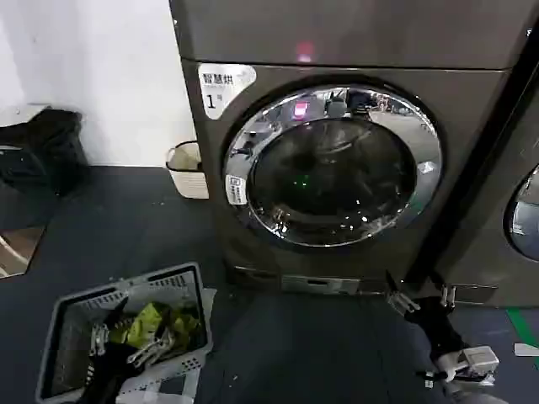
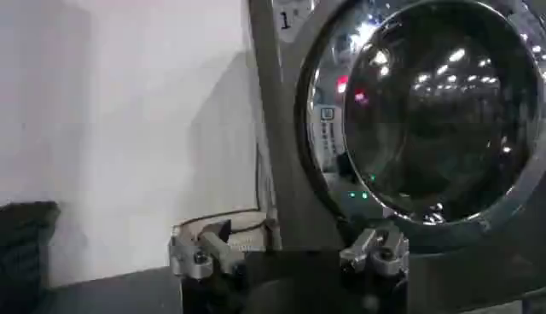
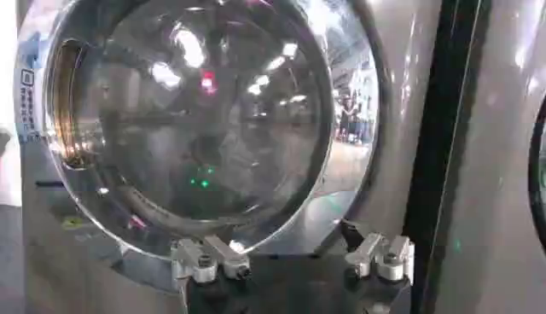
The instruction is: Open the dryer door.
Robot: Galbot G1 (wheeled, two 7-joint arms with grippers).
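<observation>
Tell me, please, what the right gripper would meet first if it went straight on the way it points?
Probably the lower chrome rim of the dryer door: the open right gripper faces it, though depth is unclear.

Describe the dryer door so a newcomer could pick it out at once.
Start at the big dark grey-brown metallic dryer beside the white wall. On its front sits the large round chrome-rimmed dryer door with dark tinted glass. Unlike the neighbouring machine's partly seen round door, it has a small white sticker on its rim.

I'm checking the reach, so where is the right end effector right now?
In the head view, the right end effector sits low on the right, open, just below the dryer's round chrome-rimmed door, well above the floor.
</observation>
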